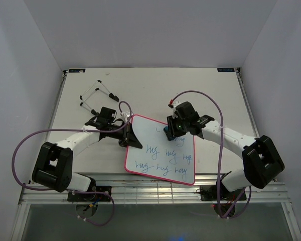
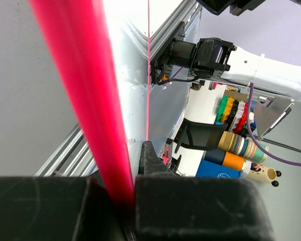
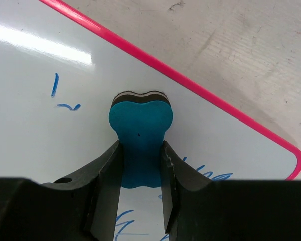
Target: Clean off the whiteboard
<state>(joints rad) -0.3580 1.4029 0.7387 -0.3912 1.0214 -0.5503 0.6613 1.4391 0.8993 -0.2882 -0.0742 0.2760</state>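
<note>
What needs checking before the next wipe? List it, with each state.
1. Left gripper shut on the rim of the glossy white, pink-rimmed whiteboard: ok.
2. Right gripper shut on the small blue bone-shaped eraser: ok.
3. Eraser's felt end pressed on the board: cannot tell.
4. Blue handwriting gone: not ok, several rows are on the board.
5. Thin black wire stand apart from the board: ok.

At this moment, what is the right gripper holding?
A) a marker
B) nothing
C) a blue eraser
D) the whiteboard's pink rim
C: in the right wrist view, the right gripper is closed on the narrow waist of the blue eraser, over the whiteboard.
</note>
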